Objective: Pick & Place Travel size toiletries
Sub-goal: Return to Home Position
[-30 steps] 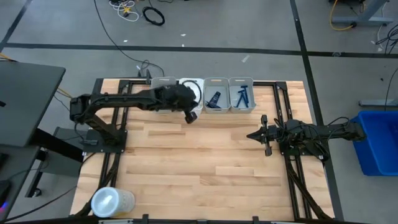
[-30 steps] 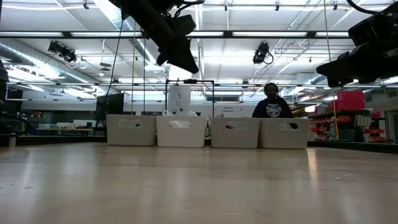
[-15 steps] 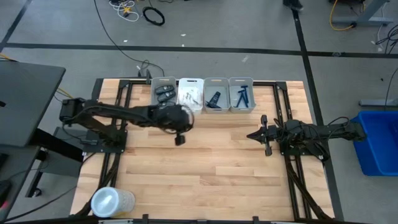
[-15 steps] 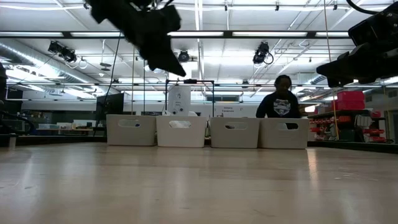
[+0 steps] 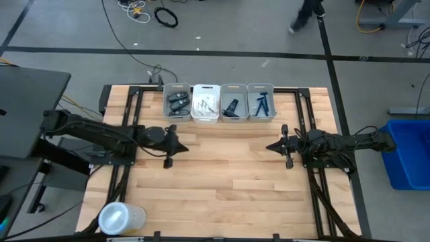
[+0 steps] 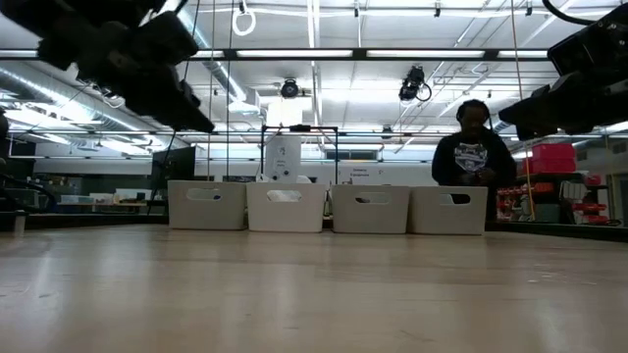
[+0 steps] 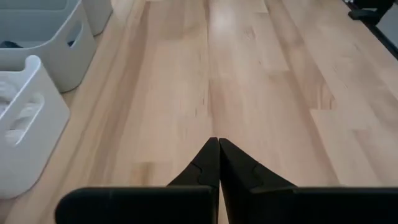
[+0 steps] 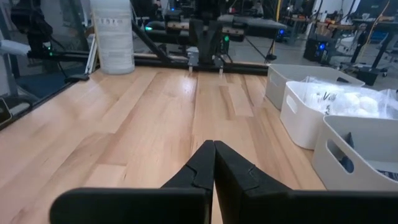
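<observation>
Four bins stand in a row at the table's far edge. In the high view, dark oval cases (image 5: 177, 102) lie in the leftmost grey bin, white crinkly packets (image 5: 205, 103) in the white bin, a dark tube in the next grey bin, and blue razors (image 5: 232, 107) (image 5: 262, 104) in the rightmost bin. The packets (image 8: 348, 99) also show in the right wrist view. My left gripper (image 5: 172, 143) hovers shut above the table's left half, its tips (image 7: 218, 144) together over bare wood. My right gripper (image 5: 282, 146) waits shut over the right half, tips (image 8: 214, 147) together.
A white cylindrical container (image 5: 121, 218) stands at the table's near left corner, and shows (image 8: 112, 34) in the right wrist view. A person (image 6: 474, 162) stands beyond the bins. Bare wood (image 5: 228, 175) lies between and in front of the arms.
My left gripper has drawn back from above the white bin toward the table's left and near side, ending over the left half, shut. The person behind the bins has walked to the right. My right arm kept still.
</observation>
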Available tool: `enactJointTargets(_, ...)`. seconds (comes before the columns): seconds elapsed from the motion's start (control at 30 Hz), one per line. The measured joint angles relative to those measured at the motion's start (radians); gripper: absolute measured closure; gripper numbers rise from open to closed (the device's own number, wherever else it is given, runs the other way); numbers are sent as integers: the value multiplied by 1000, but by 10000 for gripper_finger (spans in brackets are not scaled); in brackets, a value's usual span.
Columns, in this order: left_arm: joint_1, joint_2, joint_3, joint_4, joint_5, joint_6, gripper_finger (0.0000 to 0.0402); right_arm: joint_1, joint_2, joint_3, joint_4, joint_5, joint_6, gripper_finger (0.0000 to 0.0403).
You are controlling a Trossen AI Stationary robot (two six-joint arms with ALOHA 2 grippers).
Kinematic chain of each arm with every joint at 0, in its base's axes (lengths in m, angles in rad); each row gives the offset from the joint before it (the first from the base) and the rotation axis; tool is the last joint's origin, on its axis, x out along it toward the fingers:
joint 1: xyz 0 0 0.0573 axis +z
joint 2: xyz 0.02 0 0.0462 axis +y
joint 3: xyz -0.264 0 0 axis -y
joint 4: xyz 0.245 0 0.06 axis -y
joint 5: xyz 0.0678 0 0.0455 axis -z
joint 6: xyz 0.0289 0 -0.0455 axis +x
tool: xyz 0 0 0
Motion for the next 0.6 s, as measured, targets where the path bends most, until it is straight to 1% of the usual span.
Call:
enactJointTargets(0.3,-31,-264,-196,12,10,28,398,0,20,0,1,1,0,389)
enactJointTargets(0.5,-31,-400,-294,34,7,41,399,0,28,0,3,2,0,389)
enactJointTargets(0.6,-31,-448,-330,37,7,42,399,0,30,0,4,2,0,389)
